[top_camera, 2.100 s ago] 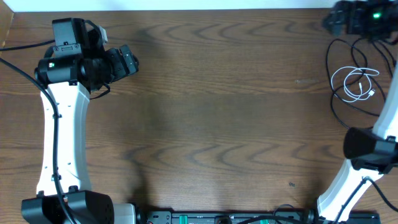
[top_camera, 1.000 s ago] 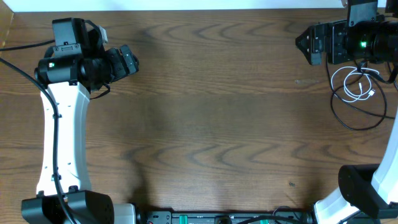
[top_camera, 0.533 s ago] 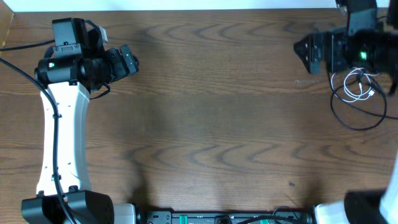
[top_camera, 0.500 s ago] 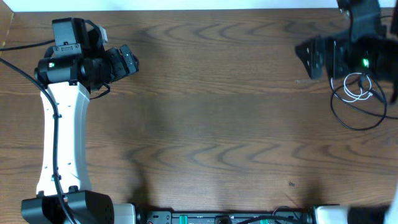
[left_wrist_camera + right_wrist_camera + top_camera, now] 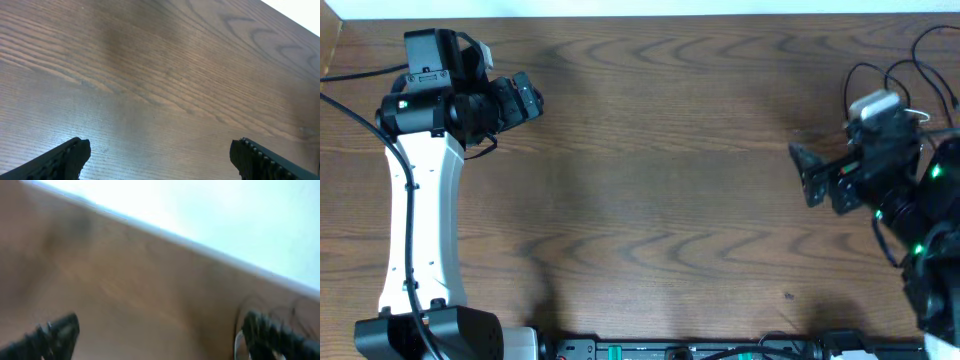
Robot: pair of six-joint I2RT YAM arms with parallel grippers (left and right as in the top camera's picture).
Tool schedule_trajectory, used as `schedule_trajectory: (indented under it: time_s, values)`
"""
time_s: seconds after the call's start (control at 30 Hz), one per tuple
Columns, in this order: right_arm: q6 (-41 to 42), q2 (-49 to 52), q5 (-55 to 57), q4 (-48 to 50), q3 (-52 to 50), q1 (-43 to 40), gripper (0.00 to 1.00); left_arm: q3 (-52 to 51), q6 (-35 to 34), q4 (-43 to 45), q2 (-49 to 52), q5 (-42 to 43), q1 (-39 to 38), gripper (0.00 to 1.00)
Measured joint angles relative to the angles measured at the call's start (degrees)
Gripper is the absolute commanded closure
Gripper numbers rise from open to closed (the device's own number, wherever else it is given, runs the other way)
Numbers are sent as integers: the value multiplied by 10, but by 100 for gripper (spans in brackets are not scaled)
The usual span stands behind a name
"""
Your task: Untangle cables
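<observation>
Thin black cable loops (image 5: 866, 70) lie at the table's far right, partly under my right arm. The white cable is almost wholly hidden by that arm in the overhead view; a small white curve (image 5: 237, 343) shows at the lower right of the blurred right wrist view, beside faint black loops (image 5: 252, 305). My right gripper (image 5: 804, 175) is open and empty, pointing left, to the left of the cables. Its fingers are wide apart in the right wrist view (image 5: 160, 337). My left gripper (image 5: 528, 99) is open and empty at the far left, over bare wood (image 5: 160, 160).
The brown wooden table (image 5: 660, 180) fills the view. Its back edge meets a white surface (image 5: 200, 210). The left arm's white link (image 5: 415, 220) runs down the left side. A black bar (image 5: 680, 350) lies along the front edge.
My right arm has swung from the far back right corner toward the front, and now covers the white cable. Its gripper moved down and slightly left. The left arm has not moved.
</observation>
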Motion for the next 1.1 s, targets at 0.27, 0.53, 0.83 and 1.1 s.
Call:
schedule_trajectory:
  time_s: [0.27,0.53,0.83,1.1]
  values:
    - [-21,-135,3,246,-264,0,1,0,0,0,0,0,0,5]
    - [-32,-278,3,395,-476,-5,1,0,0,0,0,0,0,5]
    - [-54,-417,3,448,-608,-5,1,0,0,0,0,0,0,5]
    - [-60,-469,2,440,-628,-5,1,0,0,0,0,0,0,5]
